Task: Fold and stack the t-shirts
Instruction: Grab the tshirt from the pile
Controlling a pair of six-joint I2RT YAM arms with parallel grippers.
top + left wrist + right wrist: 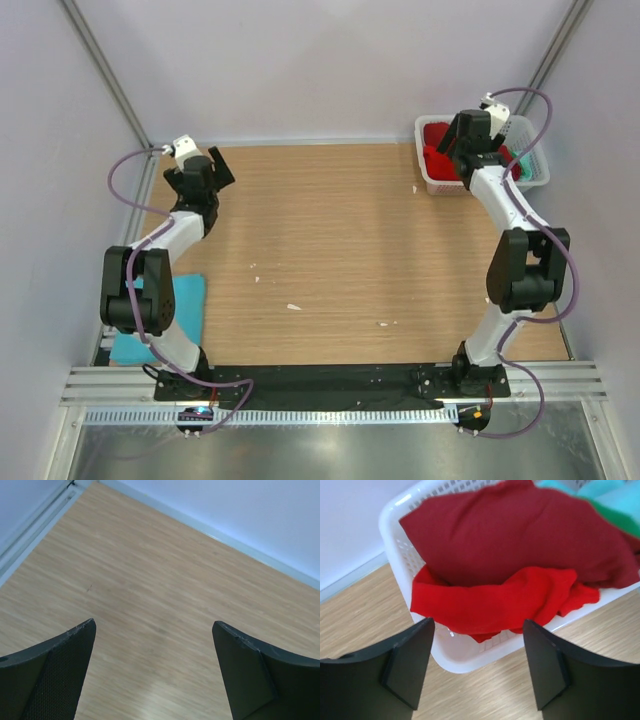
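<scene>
No text, label, brand, number or sign can be read in any view. The t-shirts [520, 545], the basket [465, 662] and the desk [330, 240] show plain, unmarked surfaces.

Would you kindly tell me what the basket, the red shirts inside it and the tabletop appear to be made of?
Basket: white moulded plastic, glossy, by its shiny rim and lattice holes. Red shirts: soft matte cloth, likely knit; they crease and droop over the rim. Tabletop: wood grain with a faint sheen, possibly laminate rather than solid wood.
</scene>
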